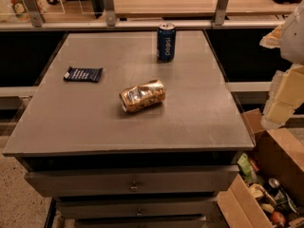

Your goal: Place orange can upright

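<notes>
The orange can [142, 95] is golden, shiny and dented. It lies on its side near the middle of the grey table [190, 122], with one end facing the front left. My gripper [284, 96] shows as pale blocky shapes at the right edge of the camera view. It hangs beyond the table's right side, well apart from the can and holding nothing that I can see.
A dark blue can [166, 42] stands upright at the table's back middle. A dark blue snack bar [83, 74] lies flat at the left. An open cardboard box [266, 189] with several items sits on the floor at the lower right. A railing runs behind the table.
</notes>
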Action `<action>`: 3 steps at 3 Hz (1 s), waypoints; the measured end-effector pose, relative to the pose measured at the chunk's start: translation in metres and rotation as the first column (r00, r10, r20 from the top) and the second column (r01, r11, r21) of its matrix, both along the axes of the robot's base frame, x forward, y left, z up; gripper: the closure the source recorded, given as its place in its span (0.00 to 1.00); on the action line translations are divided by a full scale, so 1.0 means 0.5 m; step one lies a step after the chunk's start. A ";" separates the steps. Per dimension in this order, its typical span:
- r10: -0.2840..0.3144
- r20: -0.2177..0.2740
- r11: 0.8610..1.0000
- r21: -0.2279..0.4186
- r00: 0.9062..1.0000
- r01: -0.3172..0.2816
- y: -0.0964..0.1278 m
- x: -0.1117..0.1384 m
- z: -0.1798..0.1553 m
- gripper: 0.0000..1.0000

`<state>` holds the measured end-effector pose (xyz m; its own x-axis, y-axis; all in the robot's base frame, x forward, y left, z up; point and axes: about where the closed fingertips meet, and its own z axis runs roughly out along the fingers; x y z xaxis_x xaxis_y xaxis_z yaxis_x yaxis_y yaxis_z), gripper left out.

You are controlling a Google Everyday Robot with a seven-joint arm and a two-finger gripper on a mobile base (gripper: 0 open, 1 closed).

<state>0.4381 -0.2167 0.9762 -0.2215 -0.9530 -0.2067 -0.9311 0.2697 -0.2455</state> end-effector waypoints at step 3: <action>0.116 0.032 0.993 -0.038 0.993 -0.115 0.055 0.032 -0.013 0.00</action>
<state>0.4540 -0.1894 0.9696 -0.1030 -0.9788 -0.1771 -0.9463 0.1513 -0.2857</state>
